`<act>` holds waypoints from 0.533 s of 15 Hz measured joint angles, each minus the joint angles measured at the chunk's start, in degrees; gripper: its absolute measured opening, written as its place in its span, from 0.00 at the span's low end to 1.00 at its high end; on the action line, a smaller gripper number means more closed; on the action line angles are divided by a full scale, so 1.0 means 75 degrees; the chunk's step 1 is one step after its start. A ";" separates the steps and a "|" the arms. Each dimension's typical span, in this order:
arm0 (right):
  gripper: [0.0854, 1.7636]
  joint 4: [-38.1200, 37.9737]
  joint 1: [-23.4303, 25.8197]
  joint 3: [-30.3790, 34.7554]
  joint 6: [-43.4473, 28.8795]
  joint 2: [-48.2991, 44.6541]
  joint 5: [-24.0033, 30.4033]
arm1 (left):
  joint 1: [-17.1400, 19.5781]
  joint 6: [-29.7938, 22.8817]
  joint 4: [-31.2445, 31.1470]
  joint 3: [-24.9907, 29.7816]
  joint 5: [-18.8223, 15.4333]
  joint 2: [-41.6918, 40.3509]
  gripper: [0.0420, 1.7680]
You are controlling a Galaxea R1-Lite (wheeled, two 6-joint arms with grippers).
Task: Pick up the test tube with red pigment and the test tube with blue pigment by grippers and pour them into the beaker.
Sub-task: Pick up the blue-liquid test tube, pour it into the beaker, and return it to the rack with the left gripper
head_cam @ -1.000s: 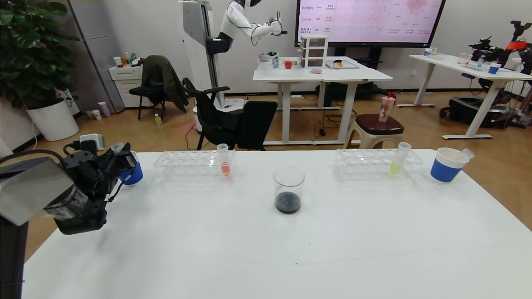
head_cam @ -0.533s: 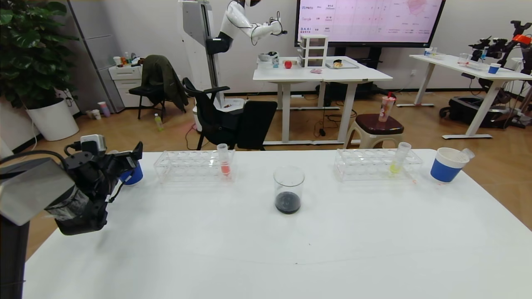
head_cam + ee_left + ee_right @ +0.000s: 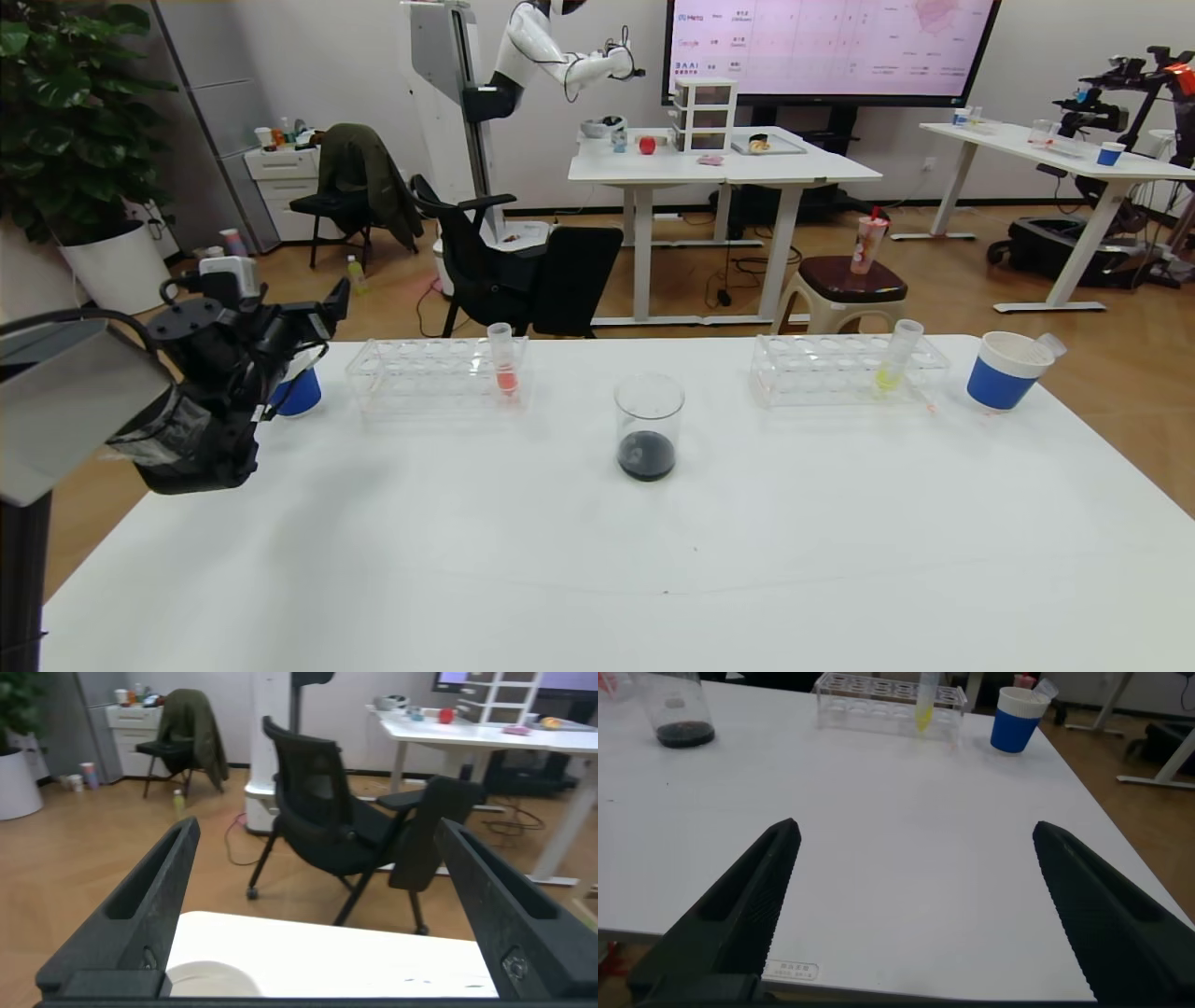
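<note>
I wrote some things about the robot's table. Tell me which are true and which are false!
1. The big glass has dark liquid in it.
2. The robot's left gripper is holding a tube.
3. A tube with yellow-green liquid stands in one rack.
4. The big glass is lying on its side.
1. True. The beaker holds dark liquid at its bottom.
2. False. The left gripper is open and empty, above the left blue-sleeved cup.
3. True. The yellow-green tube stands in the right rack.
4. False. It stands upright on the table, between the two racks.
</note>
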State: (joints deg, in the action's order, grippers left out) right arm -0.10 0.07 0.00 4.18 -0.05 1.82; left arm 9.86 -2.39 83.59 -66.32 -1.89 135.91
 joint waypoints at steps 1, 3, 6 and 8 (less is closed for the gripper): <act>0.98 0.0000 -0.0003 0.0000 0.0000 0.0000 -0.0003 | -0.0286 0.0033 -0.0128 0.0008 0.0018 -0.0169 0.99; 0.98 0.0000 -0.0003 0.0000 0.0000 0.0000 0.0000 | -0.0787 0.0280 -0.0224 0.0011 0.0085 -0.0374 0.99; 0.98 0.0000 0.0000 0.0000 -0.0003 0.0000 0.0000 | -0.1261 0.0432 -0.0327 0.0047 0.0375 -0.0614 0.99; 0.98 0.0000 -0.0003 0.0000 0.0000 0.0000 0.0000 | -0.1347 0.0631 -0.0639 0.0111 0.0590 -0.0956 0.99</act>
State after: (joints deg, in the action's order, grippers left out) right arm -0.10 0.05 0.00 4.18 -0.05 1.82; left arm -0.24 2.34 78.80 -65.49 2.54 128.74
